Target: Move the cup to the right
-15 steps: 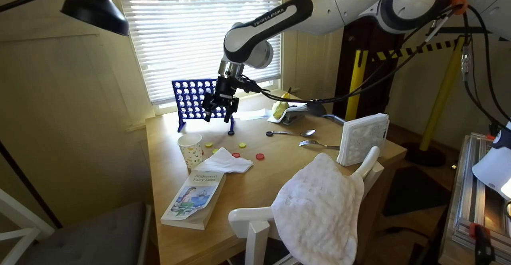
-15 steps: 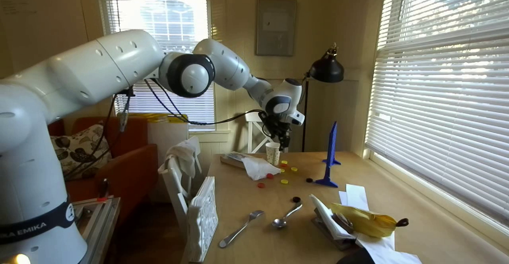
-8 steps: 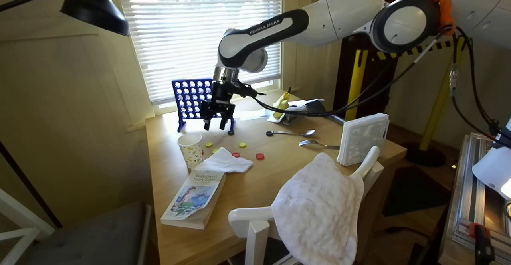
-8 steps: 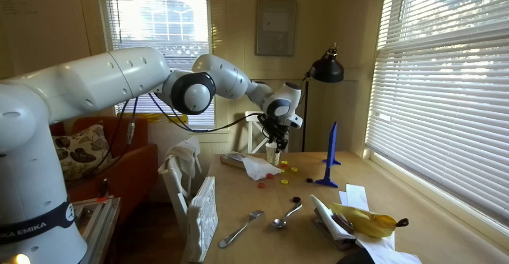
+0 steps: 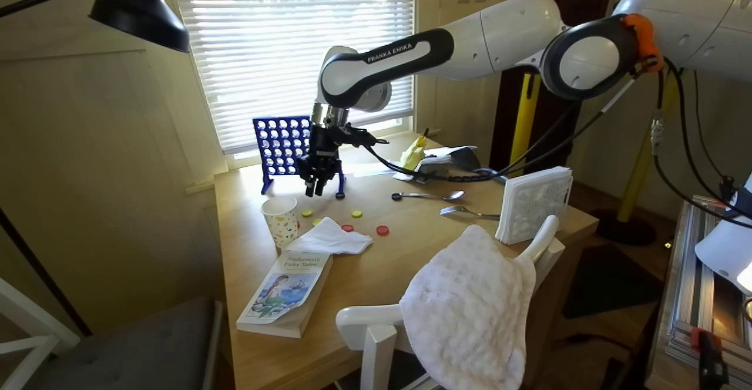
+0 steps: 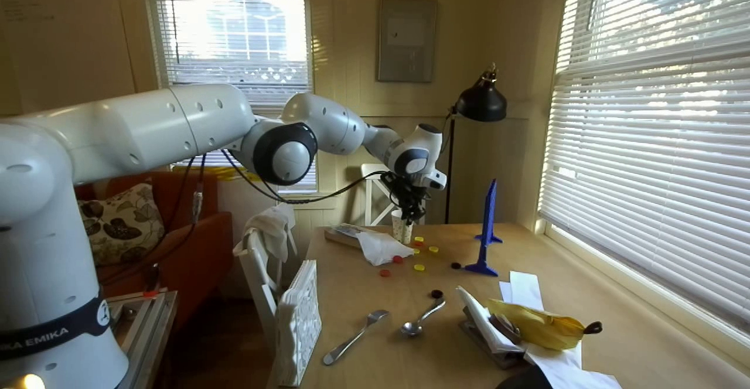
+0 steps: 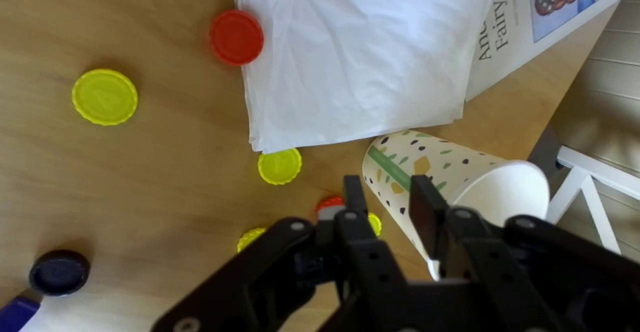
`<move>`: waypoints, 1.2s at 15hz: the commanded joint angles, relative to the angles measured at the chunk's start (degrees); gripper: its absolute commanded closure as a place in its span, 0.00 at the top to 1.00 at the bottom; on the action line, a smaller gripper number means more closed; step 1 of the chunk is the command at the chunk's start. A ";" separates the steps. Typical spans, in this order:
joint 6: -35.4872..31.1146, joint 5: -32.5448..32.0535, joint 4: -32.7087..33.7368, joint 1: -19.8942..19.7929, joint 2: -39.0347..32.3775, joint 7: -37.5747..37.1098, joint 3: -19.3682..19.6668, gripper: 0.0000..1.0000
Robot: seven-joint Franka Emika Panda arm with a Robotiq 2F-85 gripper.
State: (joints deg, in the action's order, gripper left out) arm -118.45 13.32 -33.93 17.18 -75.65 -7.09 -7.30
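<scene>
Cup [image 5: 281,224] near "Andersen's Fairy Tales" book [image 5: 286,290]

"How is the arm [image 6: 228,118] standing?"

"In an exterior view its base [image 6: 70,295] is at the near left, and it reaches right and far, bent at the elbow [image 6: 290,153]."

"And the wrist [image 6: 426,143]?"

"Turned downward. In an exterior view the gripper [image 5: 314,191] hangs below it, leaning slightly left toward the bottom."

"What about the fingers [image 7: 354,193]?"

"Side by side, close together but not touching (a narrow gap shows in the wrist view)."
</scene>
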 commanded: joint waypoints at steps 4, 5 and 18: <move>0.15 -0.36 9.97 0.15 -5.87 7.62 -4.11 0.82; 0.20 -0.14 11.18 -0.01 -6.60 8.95 -4.87 0.89; -12.92 1.23 8.13 -0.93 -7.81 11.32 -8.28 1.00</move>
State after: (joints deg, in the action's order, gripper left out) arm -124.63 13.34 -25.80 16.41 -81.51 4.36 -13.88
